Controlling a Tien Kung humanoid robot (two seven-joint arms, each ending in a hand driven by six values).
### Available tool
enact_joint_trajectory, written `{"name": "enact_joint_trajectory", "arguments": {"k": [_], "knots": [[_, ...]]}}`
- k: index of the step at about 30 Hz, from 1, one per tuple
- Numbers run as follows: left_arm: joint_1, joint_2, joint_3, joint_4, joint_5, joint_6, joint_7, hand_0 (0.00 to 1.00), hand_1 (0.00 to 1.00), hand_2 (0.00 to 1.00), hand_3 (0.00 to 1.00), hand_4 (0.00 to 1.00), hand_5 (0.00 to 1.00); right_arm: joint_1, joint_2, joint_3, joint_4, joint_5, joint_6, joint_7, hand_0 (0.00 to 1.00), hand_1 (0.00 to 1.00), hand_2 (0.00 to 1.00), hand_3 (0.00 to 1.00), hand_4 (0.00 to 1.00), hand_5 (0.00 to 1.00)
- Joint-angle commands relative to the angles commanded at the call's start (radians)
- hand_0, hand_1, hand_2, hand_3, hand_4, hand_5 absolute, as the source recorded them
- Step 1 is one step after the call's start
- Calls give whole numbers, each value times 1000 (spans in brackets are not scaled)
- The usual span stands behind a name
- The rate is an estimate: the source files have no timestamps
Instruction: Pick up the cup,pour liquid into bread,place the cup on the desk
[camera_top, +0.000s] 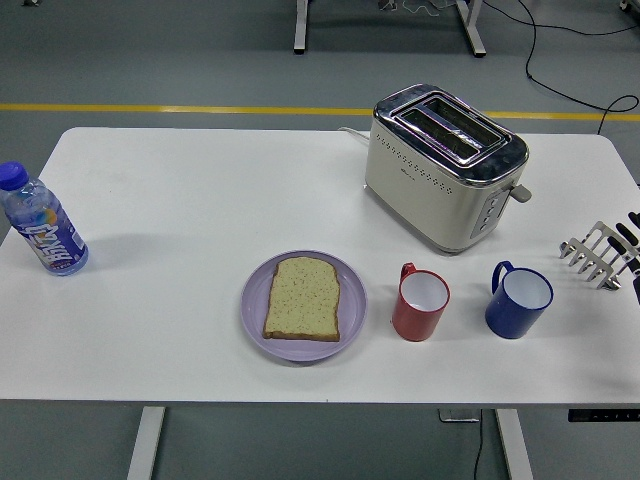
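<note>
White table (150, 330), head view. Lavender plate (254, 318) near centre holds one slice of bread (302, 298), lying flat. Just right of the plate: red cup (420, 305), upright, handle toward far-left. Further right, blue cup (519, 301), upright, apart from the red one. Cream and chrome toaster (440, 170) behind the cups, badge too small to read. Bottle (42, 225) at far left, blue cap, label print illegible. Right hand (602, 252) at right edge, dark fingertips showing, loose, gripping nothing.

White table (150, 340) w/ plate (255, 312), toaster (440, 170) (cups (420, 305) too)
</note>
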Motion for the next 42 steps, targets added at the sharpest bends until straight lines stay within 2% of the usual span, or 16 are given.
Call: {"name": "enact_joint_trajectory", "arguments": {"k": [4,5,10,11,16,17,21,27,34,42], "knots": [[0,0,-1,0,1,0,0,690,756,773,611,396,998,-6,-3,-9,-3,-62,-15,19,841,765,821,881,857,293],[1,0,-1,0,2,0,1,690,756,773,611,396,998,-8,-4,-13,-4,-80,-20,27,888,809,871,965,913,309],[1,0,-1,0,4,-1,1,690,756,773,611,396,998,-20,-9,-34,-10,-160,-30,55,888,809,871,965,913,309],[1,0,0,0,3,-1,1,690,756,773,611,396,998,-23,-9,-37,-11,-179,-30,62,939,841,920,998,962,312],[-1,0,-3,0,6,-1,2,690,756,773,611,396,998,-33,-12,-59,-16,-284,-32,95,939,841,920,998,962,312],[-1,0,-3,0,6,0,2,690,756,773,611,396,998,-36,-13,-65,-17,-313,-36,105,977,896,958,998,998,312],[-1,0,-8,0,13,1,4,690,756,773,611,396,998,-46,-17,-97,-20,-409,-54,135,977,896,958,998,998,312],[-1,0,-16,0,27,2,8,690,756,773,611,396,998,-57,-17,-141,-15,-399,-58,157,997,917,973,998,998,293],[0,1,-22,-1,37,3,11,690,756,773,611,396,998,-77,-26,-191,20,-394,-65,167,998,916,974,998,998,286],[-2,3,-14,-1,27,0,7,690,756,773,611,396,998,-86,-22,-239,7,-418,-85,188,998,904,971,998,998,294]]}}
